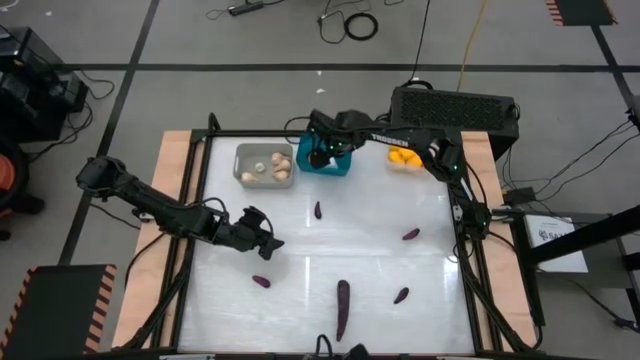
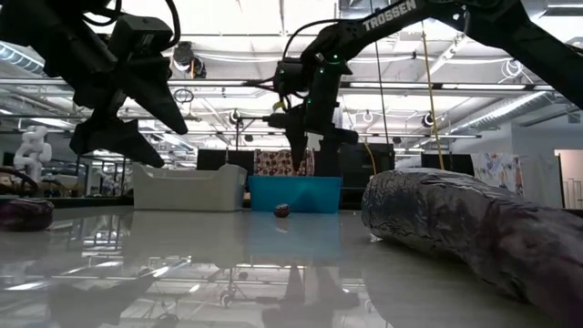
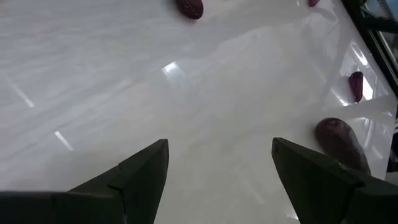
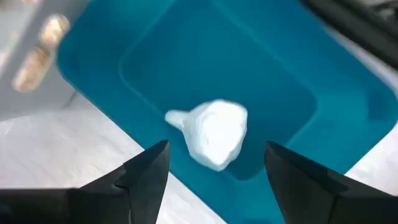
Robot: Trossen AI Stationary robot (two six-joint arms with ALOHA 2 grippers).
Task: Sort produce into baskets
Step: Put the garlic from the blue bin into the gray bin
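Glossy white tabletop in a wooden frame, cables on the grey floor around it. At the far edge stand a grey basket [image 1: 264, 163] of pale bulbs, a teal basket [image 1: 325, 160] and a clear basket [image 1: 404, 158] of yellow fruit. The right gripper [image 4: 214, 158], fingers spread, hovers over the teal basket with a white garlic bulb [image 4: 211, 132] below it, seemingly just dropped. The left gripper [image 3: 219, 167], fingers spread, hangs over bare table; purple vegetables [image 1: 342, 306] lie scattered, next to be collected

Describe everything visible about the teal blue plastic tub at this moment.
The teal blue plastic tub is a small rectangular open-topped bin with rounded inner corners, upright at the table's far edge beside the light grey tub. The open right gripper hovers over it, above a pale whitish garlic-like piece seen against its blue floor.
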